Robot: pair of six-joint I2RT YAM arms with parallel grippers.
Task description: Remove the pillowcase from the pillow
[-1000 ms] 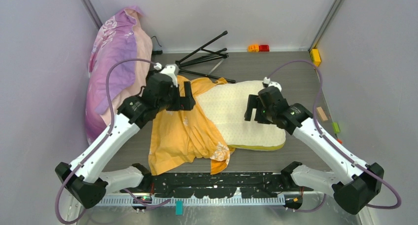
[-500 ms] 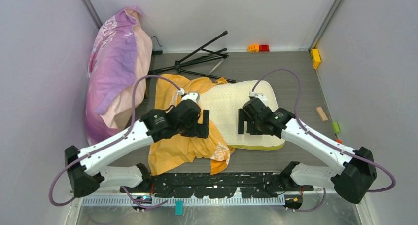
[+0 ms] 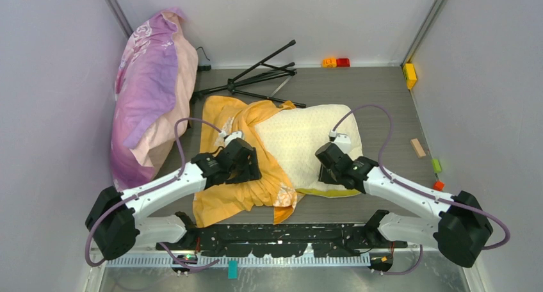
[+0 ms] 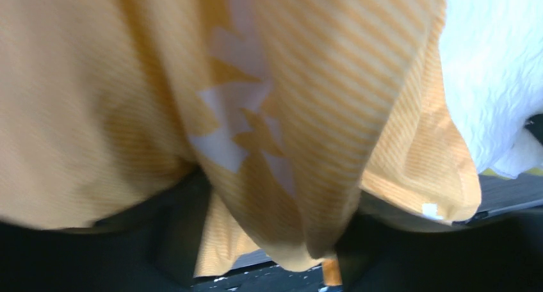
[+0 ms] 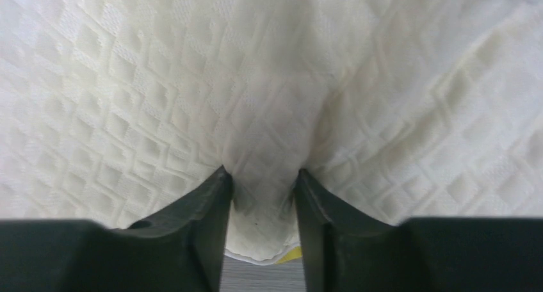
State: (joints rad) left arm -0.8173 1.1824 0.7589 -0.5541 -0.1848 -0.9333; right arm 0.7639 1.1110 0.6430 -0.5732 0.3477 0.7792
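The orange pillowcase (image 3: 234, 177) lies crumpled over the left part of the cream quilted pillow (image 3: 298, 135), whose right half and yellow side band are bare. My left gripper (image 3: 248, 171) is down on the pillowcase near its middle. In the left wrist view a bunched fold of the pillowcase (image 4: 282, 113) fills the gap between the dark fingers of the left gripper (image 4: 269, 237). My right gripper (image 3: 325, 171) is pressed onto the pillow's near edge. In the right wrist view the right gripper (image 5: 262, 177) pinches a ridge of the pillow (image 5: 269, 81).
A pink-purple floral pillow (image 3: 150, 93) leans along the left wall. A folded black tripod (image 3: 259, 74) lies behind the pillowcase. Small blocks (image 3: 336, 62) sit at the back wall, a yellow block (image 3: 410, 73) and a wooden piece (image 3: 417, 147) along the right side.
Both arms have dropped and drawn toward the near edge. Both grippers were open above the fabric; the left is closing on the pillowcase and the right on the pillow.
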